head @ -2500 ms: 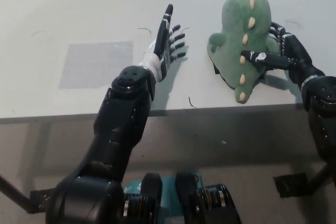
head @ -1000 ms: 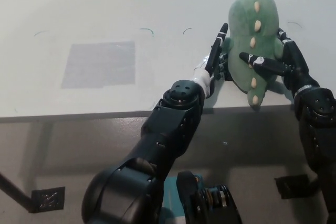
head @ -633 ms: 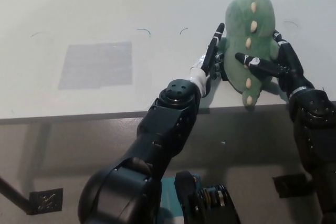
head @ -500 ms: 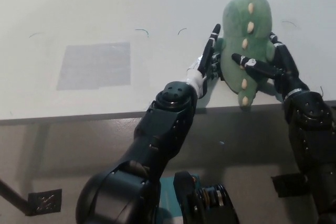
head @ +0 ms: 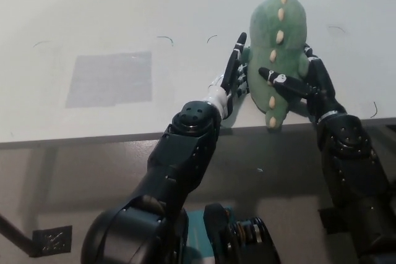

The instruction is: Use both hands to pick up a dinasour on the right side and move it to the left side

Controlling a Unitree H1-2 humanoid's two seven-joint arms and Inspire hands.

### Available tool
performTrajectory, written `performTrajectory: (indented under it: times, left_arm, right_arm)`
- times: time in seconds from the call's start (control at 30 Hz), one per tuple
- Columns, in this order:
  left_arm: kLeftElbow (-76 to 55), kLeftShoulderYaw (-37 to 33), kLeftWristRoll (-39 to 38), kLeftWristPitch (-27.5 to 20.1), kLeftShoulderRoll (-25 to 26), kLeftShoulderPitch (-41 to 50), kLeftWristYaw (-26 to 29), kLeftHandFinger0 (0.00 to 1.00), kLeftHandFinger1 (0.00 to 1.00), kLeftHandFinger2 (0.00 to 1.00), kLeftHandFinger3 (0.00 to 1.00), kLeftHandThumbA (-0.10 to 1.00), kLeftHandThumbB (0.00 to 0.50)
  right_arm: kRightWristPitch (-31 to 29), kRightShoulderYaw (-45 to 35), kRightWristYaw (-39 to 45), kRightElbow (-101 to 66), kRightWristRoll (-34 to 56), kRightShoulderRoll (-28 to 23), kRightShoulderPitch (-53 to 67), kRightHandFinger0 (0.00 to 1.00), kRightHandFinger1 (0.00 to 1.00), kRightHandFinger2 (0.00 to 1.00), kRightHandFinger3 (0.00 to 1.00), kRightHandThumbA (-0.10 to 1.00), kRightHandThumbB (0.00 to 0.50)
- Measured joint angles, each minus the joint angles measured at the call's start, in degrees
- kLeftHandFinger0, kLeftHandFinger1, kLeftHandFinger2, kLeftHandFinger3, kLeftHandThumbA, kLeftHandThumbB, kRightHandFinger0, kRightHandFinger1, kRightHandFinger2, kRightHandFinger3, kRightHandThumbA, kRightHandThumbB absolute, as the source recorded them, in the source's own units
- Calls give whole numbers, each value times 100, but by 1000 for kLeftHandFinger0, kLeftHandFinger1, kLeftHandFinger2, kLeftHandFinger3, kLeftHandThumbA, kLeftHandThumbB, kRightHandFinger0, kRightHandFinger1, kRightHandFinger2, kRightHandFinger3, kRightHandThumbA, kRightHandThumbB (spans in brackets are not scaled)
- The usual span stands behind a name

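Observation:
A green plush dinosaur [head: 275, 44] with a row of cream spikes stands upright on the white table [head: 124, 10], right of centre and close to the front edge. My left hand [head: 234, 73] presses flat against its left side, fingers straight and pointing away from me. My black right hand [head: 304, 81] clasps its right side, with one finger lying across the front by the spikes. The toy is squeezed between the two hands. Whether its base touches the table is not clear.
A grey rectangular patch [head: 109, 78] lies on the table's left half. The table's front edge [head: 93, 134] runs across the picture just below the hands. A few thin dark thread-like marks [head: 164, 39] are scattered on the surface.
My left hand swung in from the table's middle and closed against the dinosaur's left side. Since then both hands and the toy have shifted a little to the left together.

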Motion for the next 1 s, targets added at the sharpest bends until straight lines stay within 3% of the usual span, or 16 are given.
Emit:
performTrajectory:
  times: [0.1,0.27,0.37,0.53,0.63,0.67,0.8,0.93,1.0]
  left_arm:
    - [-180,8,-2,-53,45,163,-4,1000,1000,1000,1000,1000,300]
    - [-485,27,-1,-124,188,413,2,1000,1000,1000,1000,1000,266]
    - [-863,26,1,-141,306,676,16,1000,1000,1000,1000,1000,281]
    - [-1301,28,1,-204,467,993,16,1000,1000,1000,1000,1000,259]
    - [-1572,27,2,-212,499,1171,18,1000,1000,1000,1000,1000,232]
    - [-1644,26,2,-212,502,1224,19,1000,1000,1000,1000,1000,217]
    - [-2133,20,6,-209,567,1551,17,1000,1000,1000,1000,1000,190]
    - [-2658,11,10,-154,637,1909,13,1000,1000,1000,1000,1000,223]
    - [-2826,8,9,-125,678,2023,10,1000,1000,1000,1000,1000,181]
  right_arm:
    - [-4,10,-67,16,-2,102,-3,1000,1000,1000,1000,1000,111]
    - [-21,50,-114,171,-4,291,-87,1000,1000,1000,1000,1000,87]
    - [-118,118,-137,358,-15,449,-188,1000,1000,1000,1000,1000,92]
    - [-175,304,-216,536,-42,614,-305,1000,1000,1000,1000,1000,163]
    - [-193,416,-292,594,-76,696,-347,1000,1000,1000,1000,1000,138]
    - [-195,439,-312,601,-91,708,-352,1000,1000,1000,1000,1000,109]
    - [-241,552,-373,648,-132,814,-366,1000,1000,1000,1000,1000,143]
    - [-310,648,-373,690,-135,922,-364,1000,1000,1000,1000,1000,152]
    - [-342,675,-373,711,-136,990,-364,1000,1000,1000,1000,1000,76]
